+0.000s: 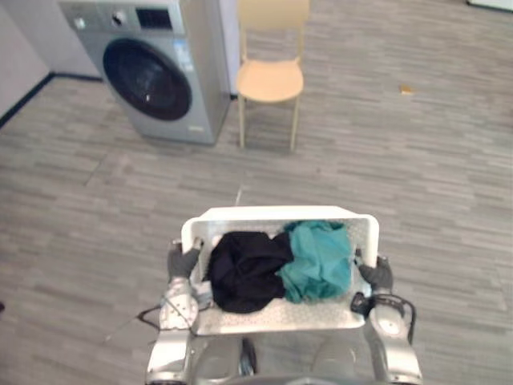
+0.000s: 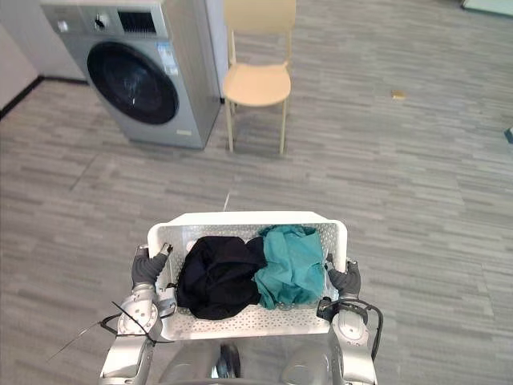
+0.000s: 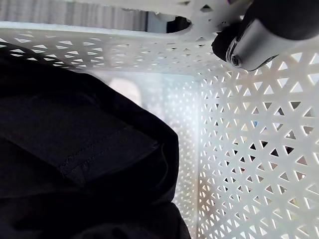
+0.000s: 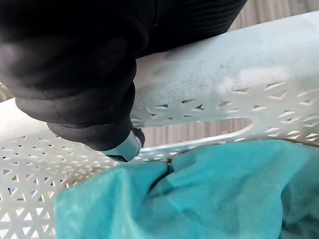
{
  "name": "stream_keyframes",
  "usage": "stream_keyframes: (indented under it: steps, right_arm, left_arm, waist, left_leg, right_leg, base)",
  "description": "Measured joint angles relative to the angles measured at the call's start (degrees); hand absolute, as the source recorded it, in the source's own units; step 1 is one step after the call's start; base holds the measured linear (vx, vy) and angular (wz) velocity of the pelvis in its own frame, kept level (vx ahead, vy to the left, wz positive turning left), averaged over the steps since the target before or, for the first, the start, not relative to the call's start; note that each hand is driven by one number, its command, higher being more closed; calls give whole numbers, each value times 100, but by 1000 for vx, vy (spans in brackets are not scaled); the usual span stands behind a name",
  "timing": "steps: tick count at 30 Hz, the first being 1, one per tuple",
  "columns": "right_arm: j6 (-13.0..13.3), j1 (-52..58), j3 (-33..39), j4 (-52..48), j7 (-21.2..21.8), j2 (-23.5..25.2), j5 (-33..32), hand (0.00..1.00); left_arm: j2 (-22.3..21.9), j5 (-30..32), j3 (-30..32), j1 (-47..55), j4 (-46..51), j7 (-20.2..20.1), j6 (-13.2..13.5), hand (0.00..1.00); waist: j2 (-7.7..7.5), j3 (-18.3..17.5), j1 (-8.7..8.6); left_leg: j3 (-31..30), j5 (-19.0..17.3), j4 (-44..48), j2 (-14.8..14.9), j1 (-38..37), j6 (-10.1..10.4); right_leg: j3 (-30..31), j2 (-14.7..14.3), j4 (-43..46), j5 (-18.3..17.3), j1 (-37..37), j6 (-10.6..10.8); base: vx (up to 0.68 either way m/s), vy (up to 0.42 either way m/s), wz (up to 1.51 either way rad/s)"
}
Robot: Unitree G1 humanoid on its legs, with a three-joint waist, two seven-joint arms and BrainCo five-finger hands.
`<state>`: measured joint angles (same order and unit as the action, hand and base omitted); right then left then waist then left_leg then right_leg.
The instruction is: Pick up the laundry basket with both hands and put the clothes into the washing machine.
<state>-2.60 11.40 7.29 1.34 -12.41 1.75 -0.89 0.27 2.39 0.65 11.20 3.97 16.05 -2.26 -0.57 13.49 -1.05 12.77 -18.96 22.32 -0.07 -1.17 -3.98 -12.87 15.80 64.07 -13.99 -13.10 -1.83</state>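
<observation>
Left hand (image 2: 148,269) and right hand (image 2: 345,281) gripped the laundry basket (image 2: 240,218) by its sides; tilting it toward the washing machine (image 2: 136,72) at eleven o'clock could spill the clothes (image 2: 216,277)

No text, number or sign can be read anywhere. A small bluish sticker (image 2: 166,55) is seen on the front of the washing machine (image 2: 191,76), just beside the upper right of its round door (image 2: 132,82), but its print is too small to be made out. A dark display panel (image 2: 138,22) is set in the machine's top strip, and no figures can be told on it. A small pale label (image 2: 184,132) is placed near the lower edge of the machine's front, and whatever is printed on it cannot be made out
</observation>
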Motion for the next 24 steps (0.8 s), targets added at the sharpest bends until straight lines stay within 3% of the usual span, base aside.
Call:
stream_keyframes:
  steps: [1, 3, 5, 6, 7, 8, 9, 10, 11, 12, 13, 14, 15, 16, 18, 20, 21, 22, 23, 24]
  right_arm:
    - [8, 37, 23, -169, 21, -4, 0, 100]
    - [34, 27, 115, -298, 24, -4, -2, 100]
    - [71, -3, 155, -310, 22, -1, -16, 100]
    - [92, 41, 144, -321, 18, -20, -18, 100]
    - [90, 74, 114, -274, 17, -110, -21, 100]
    - [60, 17, 111, -278, 13, -128, -16, 100]
    - [36, 34, 121, -303, -16, -218, -18, 100]
    - [39, 170, 130, -403, -23, -313, -23, 100]
    - [38, 298, 115, -508, -10, -355, -24, 100]
    - [63, 655, 71, -879, -30, -317, -35, 100]
    - [80, 664, 61, -912, -53, -289, -70, 100]
    - [77, 671, -21, -914, -110, -204, -77, 100]
    - [78, 637, -61, -921, -144, -153, -76, 100]
    - [77, 684, -91, -928, -145, -107, -70, 100]
    - [62, 755, -137, -930, -141, -187, -65, 100]
    - [-2, 672, -74, -903, -135, -349, -72, 100]
    - [-2, 663, -69, -898, -134, -352, -72, 100]
    - [-2, 461, -33, -714, -129, -437, -71, 100]
    - [-4, 448, -34, -605, -123, -474, -71, 100]
    - [-9, 454, -40, -583, -120, -455, -70, 100]
  left_arm:
    - [1, -11, 2, -22, 7, -42, 92, 100]
    - [-6, -20, -21, -167, 3, -112, 152, 100]
    - [2, -11, -30, -285, -12, -120, 150, 100]
    - [-32, -10, -30, -266, -50, -110, 149, 100]
    - [-107, -4, 18, -324, -249, -106, 149, 100]
    - [-162, -2, 75, -401, -320, -107, 142, 100]
    - [-241, -1, 81, -600, -585, -111, 122, 100]
    - [-367, 8, 51, -622, -729, -110, 129, 100]
    - [-424, 5, 18, -473, -720, -116, 137, 100]
    - [-377, -7, -121, -220, -507, -194, 211, 100]
    - [-316, -82, -126, -100, -378, -215, 286, 100]
    - [-325, -78, -28, -122, -366, -214, 273, 100]
    - [-307, -73, 11, -119, -363, -214, 266, 100]
    - [-238, -82, -2, -60, -363, -218, 268, 100]
    - [-282, -140, -48, 77, -370, -219, 259, 100]
    - [-351, -159, -59, 107, -382, -228, 247, 100]
    - [-351, -160, -57, 107, -382, -227, 247, 100]
    - [-423, -171, -59, 100, -382, -219, 251, 100]
    - [-428, -172, -71, 111, -392, -218, 241, 100]
    - [-429, -171, -63, 122, -410, -215, 240, 100]
  waist:
    - [101, -16, -107]
    - [183, -2, -189]
    - [179, -8, -336]
    - [208, -23, -435]
    - [519, -31, -376]
    - [548, -34, -346]
    - [498, 20, -345]
    - [359, 167, -586]
    - [508, 57, -604]
    - [581, -19, -602]
    - [831, -34, -447]
    - [810, -21, -355]
    - [702, 40, -290]
    - [511, 84, -226]
    - [382, 73, -104]
    - [288, 69, -81]
    - [286, 69, -82]
    - [300, 59, -16]
    - [385, -1, 50]
    - [405, -16, 78]
  left_leg:
    - [-36, 32, -459, -5, -433, 52]
    - [-76, 40, -925, -11, -924, 151]
    - [-165, -63, -1264, -8, -1407, 411]
    - [-204, -179, -1354, -19, -1728, 612]
    - [-222, -250, -1148, 255, -1917, 712]
    - [-162, -164, -793, 362, -1821, 810]
    - [-260, 454, 95, 300, -1571, 771]
    - [-107, 1420, 1068, 256, -1463, 393]
    - [3, 1906, 1751, 532, -1296, 243]
    - [314, 2100, 3373, 1138, -881, -107]
    - [342, 1818, 4689, 1830, -243, -318]
    - [253, 1636, 5342, 2019, 178, -347]
    - [156, 1520, 5586, 2024, 466, -420]
    - [64, 1244, 5643, 1987, 985, -469]
    - [79, 740, 4842, 1778, 1603, -236]
    - [109, 492, 2193, 1066, 1899, 84]
    - [106, 495, 2118, 1042, 1906, 88]
    - [-93, 781, 522, 636, 1916, 436]
    - [-210, 1049, 66, 550, 1892, 501]
    - [-254, 1319, 194, 532, 1848, 363]
  right_leg:
    - [-308, -345, -718, -224, -372, -11]
    - [-551, -751, -2263, -183, -871, -7]
    - [-420, -1176, -4088, 585, -1264, -15]
    - [-227, -1472, -4787, 1831, -1206, -256]
    - [-139, -1795, -4624, 2304, -1108, -758]
    - [-86, -1803, -4390, 2060, -1134, -981]
    - [-36, -1525, -3561, 1547, -1206, -1063]
    - [-309, -1190, -2589, 974, -1179, -990]
    - [-445, -1354, -3119, 896, -865, -792]
    - [-614, -1598, -3677, 799, -363, -963]
    - [-525, -2029, -3711, 502, -51, -1033]
    - [-452, -2134, -3711, 258, 195, -1130]
    - [-411, -2147, -3735, 142, 387, -1116]
    - [-298, -2139, -3889, -12, 774, -1082]
    - [-127, -2107, -4209, -108, 1276, -942]
    - [49, -1868, -4493, -222, 1744, -749]
    - [65, -1859, -4501, -228, 1760, -738]
    - [371, -1764, -4635, -363, 2029, -489]
    - [608, -1761, -4511, -578, 2138, -170]
    - [741, -1744, -4249, -740, 2175, -83]
  base:
    - [576, 131, 26]
    - [808, 128, 32]
    - [799, 53, 40]
    - [871, 32, 5]
    - [868, 40, -18]
    - [817, 13, -25]
    - [774, -61, 39]
    - [708, -131, 63]
    - [554, -248, 72]
    - [505, -211, -13]
    - [664, -161, -42]
    - [638, -53, -58]
    - [621, -43, -23]
    - [599, -38, -17]
    - [589, 7, -21]
    - [623, 90, -17]
    - [674, 146, -55]
    - [545, 172, -92]
    - [545, 172, -118]
    - [603, 244, -118]
